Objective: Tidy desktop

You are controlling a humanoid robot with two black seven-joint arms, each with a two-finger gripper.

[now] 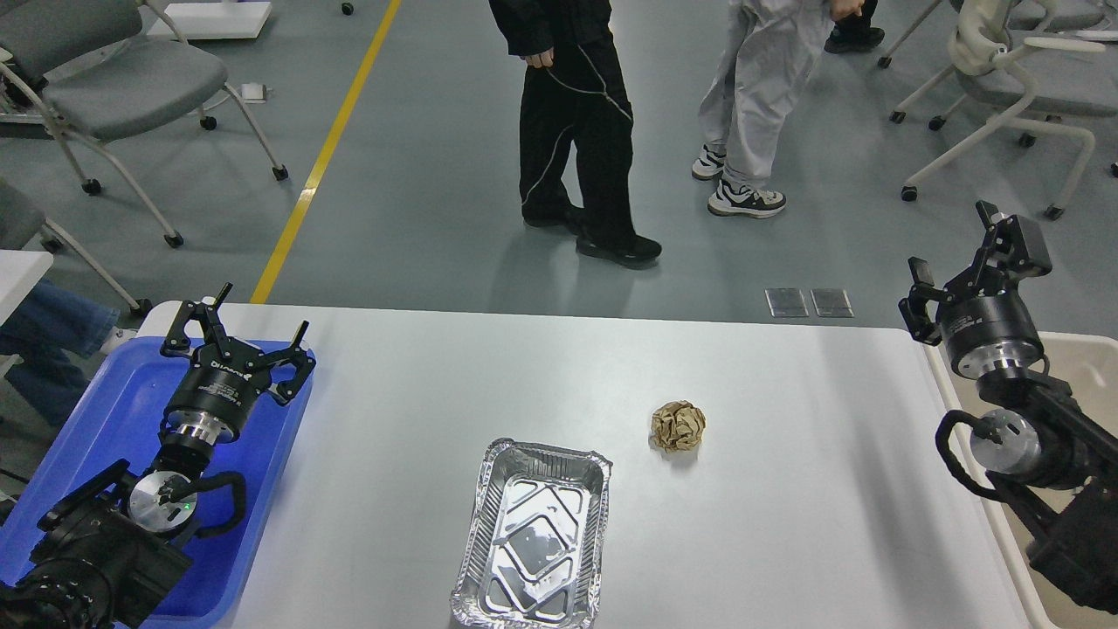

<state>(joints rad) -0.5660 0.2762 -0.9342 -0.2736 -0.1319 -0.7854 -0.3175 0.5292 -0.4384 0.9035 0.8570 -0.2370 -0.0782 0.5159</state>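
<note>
We see a blue tray (105,411) at the left edge and a beige bin (1087,367) at the right. On the grey floor (419,210) beyond, two people stand: one in black trousers (576,148), one in pale grey trousers (755,79). A yellow line (323,157) crosses the floor, and wheeled chairs (131,87) stand on both sides.

Foil tray (533,542) bottom-edge cropped.

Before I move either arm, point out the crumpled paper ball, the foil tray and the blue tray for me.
crumpled paper ball (678,425), head view, centre of the brown wad.
foil tray (534,540), head view, middle of its embossed floor.
blue tray (113,395), head view, bare floor left of the left arm.
</note>
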